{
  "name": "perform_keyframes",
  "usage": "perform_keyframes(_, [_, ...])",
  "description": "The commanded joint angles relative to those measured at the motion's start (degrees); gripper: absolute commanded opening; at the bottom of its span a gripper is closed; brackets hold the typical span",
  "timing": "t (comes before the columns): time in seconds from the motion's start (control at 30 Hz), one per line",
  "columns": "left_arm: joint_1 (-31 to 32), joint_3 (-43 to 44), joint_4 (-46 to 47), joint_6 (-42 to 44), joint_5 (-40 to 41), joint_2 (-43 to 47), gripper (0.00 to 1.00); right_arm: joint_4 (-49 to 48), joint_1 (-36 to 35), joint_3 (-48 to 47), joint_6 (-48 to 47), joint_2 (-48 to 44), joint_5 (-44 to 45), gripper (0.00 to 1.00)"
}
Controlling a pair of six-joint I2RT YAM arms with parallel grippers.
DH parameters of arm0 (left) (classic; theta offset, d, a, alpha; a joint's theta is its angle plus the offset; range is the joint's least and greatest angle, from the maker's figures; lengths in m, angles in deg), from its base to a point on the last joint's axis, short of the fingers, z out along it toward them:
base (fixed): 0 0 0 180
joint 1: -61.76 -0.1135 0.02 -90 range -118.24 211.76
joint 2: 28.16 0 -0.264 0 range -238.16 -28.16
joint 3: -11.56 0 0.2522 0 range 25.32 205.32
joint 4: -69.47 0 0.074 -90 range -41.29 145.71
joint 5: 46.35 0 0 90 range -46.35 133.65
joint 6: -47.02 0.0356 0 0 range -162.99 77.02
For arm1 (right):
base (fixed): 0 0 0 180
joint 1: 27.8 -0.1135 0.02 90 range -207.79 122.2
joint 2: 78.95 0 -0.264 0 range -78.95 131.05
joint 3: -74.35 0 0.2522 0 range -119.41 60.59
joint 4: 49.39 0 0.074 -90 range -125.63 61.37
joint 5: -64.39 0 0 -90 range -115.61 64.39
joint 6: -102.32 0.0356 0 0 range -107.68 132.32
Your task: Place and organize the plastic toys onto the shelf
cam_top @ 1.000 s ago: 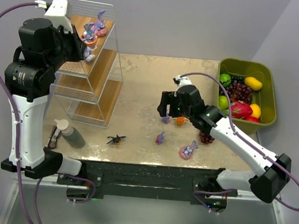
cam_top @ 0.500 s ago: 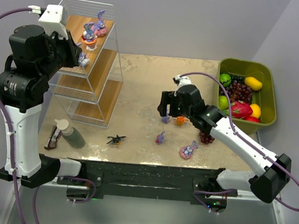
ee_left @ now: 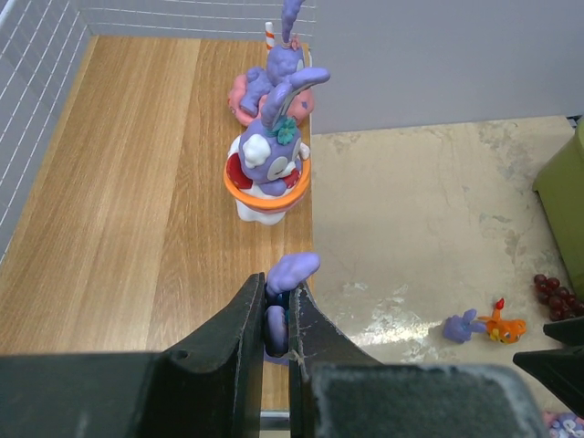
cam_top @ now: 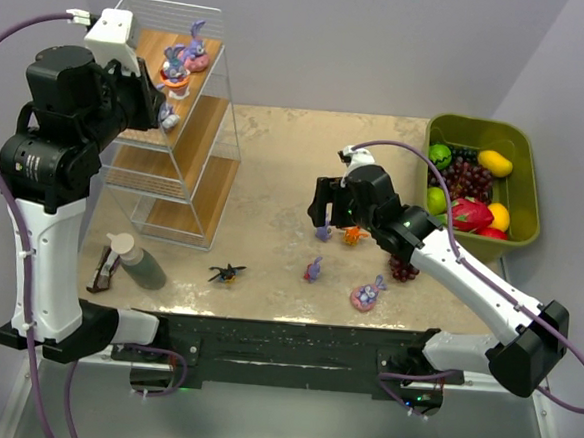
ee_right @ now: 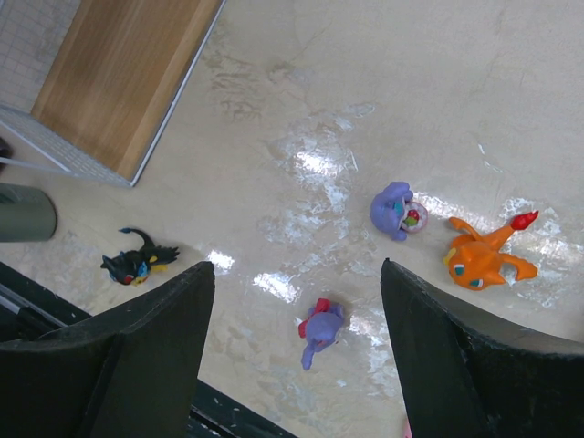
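Between left gripper jaws, 1 purple toy above the shelf.

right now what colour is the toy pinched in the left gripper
Purple, paler lilac at the top. The toy in the left gripper shows best in the left wrist view.

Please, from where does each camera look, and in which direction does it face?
Top external: above and behind the arm bases, looking down over the table, shelf and green bin; both arms show.
Left wrist: on the left arm, looking down at the shelf's top board; the left gripper, shut on a purple toy, shows.
Right wrist: on the right arm, looking down at the table; the open right gripper shows.
Shared: both wrist views hold the orange toy.
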Motion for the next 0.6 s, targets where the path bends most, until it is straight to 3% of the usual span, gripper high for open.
perform_keyframes(0.0, [-0.54,-0.40,1.11,1.51,-0.79,-0.26,0.22,-1.59,0.34,-0.20,-0.45,-1.72,0.38,0.77])
perform_keyframes(0.27, [-0.46,-0.84,1.11,1.60,-0.79,-0.18,0.41,-2.29,0.60,0.67,-0.18,-2.16,0.47,0.77])
perform_keyframes(0.57, [-0.54,-0.66,1.19,1.42,-0.44,-0.53,0.43,-2.55,0.87,1.11,-0.36,-2.16,0.47,0.77])
